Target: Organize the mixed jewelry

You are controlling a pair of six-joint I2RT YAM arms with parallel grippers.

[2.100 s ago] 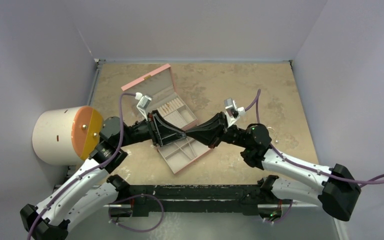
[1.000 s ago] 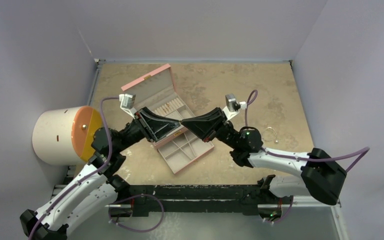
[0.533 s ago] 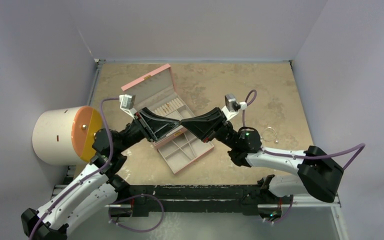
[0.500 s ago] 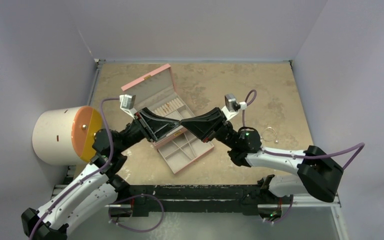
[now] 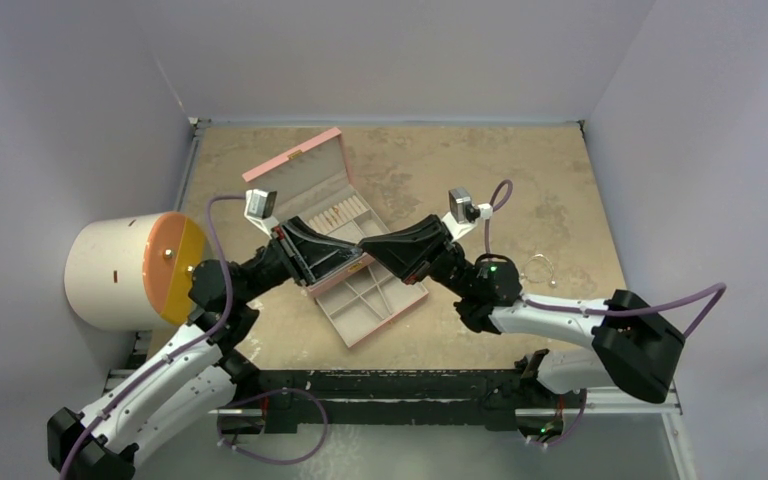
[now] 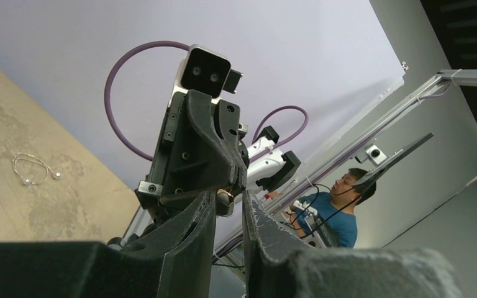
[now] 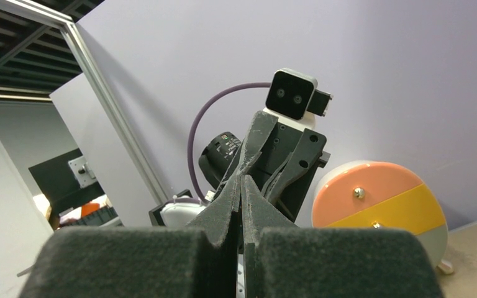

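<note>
Above the tan table point(image 5: 560, 170), left hand point(image 6: 228, 197) slightly spread faces right hand point(image 7: 242, 180) pressed together; anything pinched is hidden.

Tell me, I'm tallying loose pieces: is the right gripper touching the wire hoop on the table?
Apart. Top view: the right gripper is over the pink box; the wire hoop lies far to its right.
</note>
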